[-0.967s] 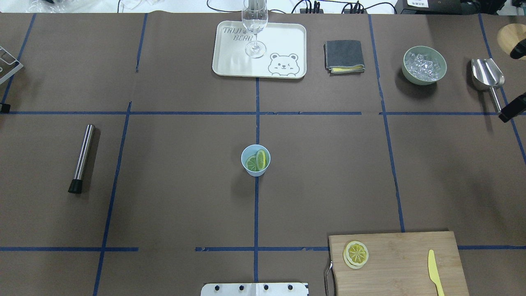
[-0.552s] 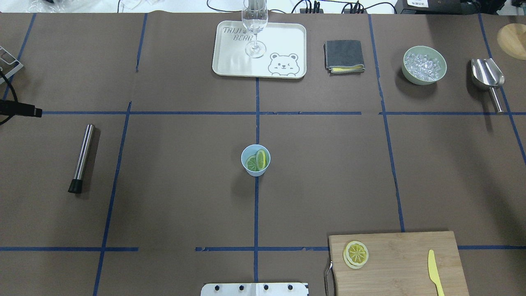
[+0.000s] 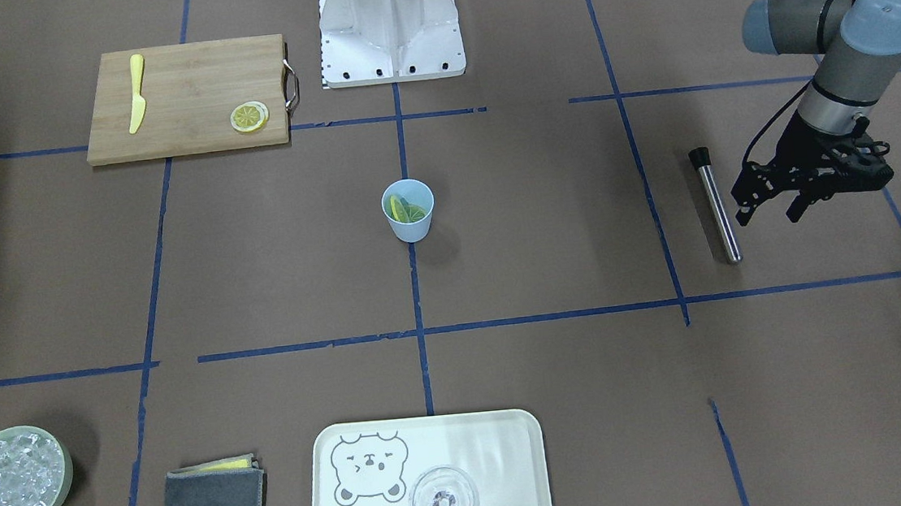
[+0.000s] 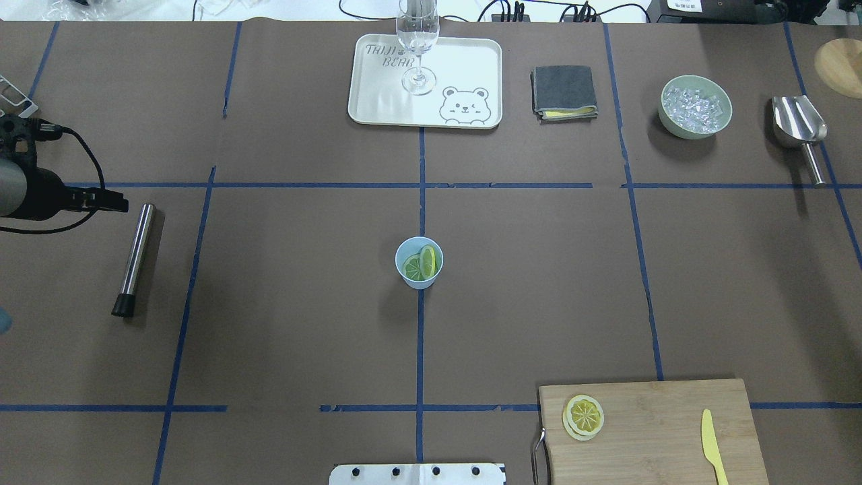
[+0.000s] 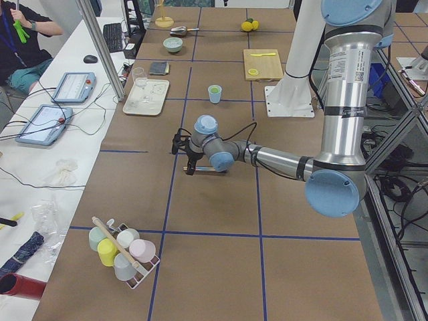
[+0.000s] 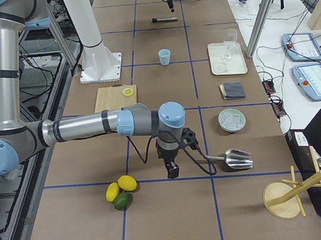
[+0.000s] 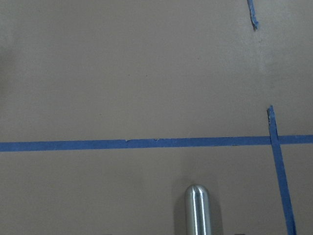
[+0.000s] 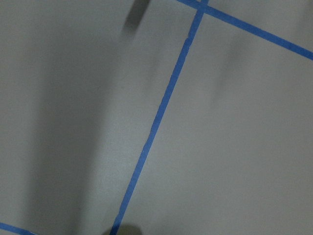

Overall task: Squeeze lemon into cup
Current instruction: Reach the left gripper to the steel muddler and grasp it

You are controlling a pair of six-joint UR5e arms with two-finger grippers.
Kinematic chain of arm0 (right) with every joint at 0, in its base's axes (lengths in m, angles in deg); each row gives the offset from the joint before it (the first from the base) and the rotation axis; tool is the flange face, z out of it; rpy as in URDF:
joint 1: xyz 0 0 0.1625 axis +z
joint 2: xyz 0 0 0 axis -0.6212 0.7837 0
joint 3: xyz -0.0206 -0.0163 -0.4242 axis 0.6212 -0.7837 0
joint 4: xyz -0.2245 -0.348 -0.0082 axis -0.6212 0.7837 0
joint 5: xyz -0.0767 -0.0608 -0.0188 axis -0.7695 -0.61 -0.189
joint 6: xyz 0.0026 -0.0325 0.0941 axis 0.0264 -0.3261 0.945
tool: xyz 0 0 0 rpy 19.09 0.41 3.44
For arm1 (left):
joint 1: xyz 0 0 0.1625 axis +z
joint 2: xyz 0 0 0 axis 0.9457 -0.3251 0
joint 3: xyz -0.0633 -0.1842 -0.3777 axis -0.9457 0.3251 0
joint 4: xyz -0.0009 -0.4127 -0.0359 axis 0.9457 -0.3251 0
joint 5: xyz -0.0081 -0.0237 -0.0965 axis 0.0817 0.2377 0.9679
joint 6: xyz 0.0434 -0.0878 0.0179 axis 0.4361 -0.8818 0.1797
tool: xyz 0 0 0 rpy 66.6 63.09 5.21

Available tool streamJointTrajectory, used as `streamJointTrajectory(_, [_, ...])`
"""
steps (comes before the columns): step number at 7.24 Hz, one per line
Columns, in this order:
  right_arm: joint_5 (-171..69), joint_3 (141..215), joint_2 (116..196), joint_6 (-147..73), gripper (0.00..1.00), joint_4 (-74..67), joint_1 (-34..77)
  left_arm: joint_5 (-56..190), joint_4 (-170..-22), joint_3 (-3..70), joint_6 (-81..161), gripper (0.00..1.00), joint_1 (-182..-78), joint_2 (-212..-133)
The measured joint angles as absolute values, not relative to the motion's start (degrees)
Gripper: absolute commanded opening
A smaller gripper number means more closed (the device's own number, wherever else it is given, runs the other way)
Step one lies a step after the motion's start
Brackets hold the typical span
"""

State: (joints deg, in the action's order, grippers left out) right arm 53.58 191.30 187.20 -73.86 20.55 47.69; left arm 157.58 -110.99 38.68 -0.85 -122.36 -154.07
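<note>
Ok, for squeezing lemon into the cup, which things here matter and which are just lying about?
For the job: steel rod, cup, lemon slice in it, lemon slices on the cutting board.
Lying about: knife, wine glass, tray, grey cloth, ice bowl, scoop.

The left gripper [image 4: 118,201] now reaches in from the table's [image 4: 303,337] nine o'clock edge, near the steel rod's [image 4: 135,259] far end. The right arm [image 6: 90,126] has left three o'clock.
</note>
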Motion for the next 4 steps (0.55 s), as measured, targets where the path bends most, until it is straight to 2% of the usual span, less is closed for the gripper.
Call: streamJointTrajectory(4, [54.0, 191.22, 189.98, -73.78, 1.0, 17.78, 48.98, 154.13, -110.97, 35.5, -3.47, 0.7, -117.59, -155.98])
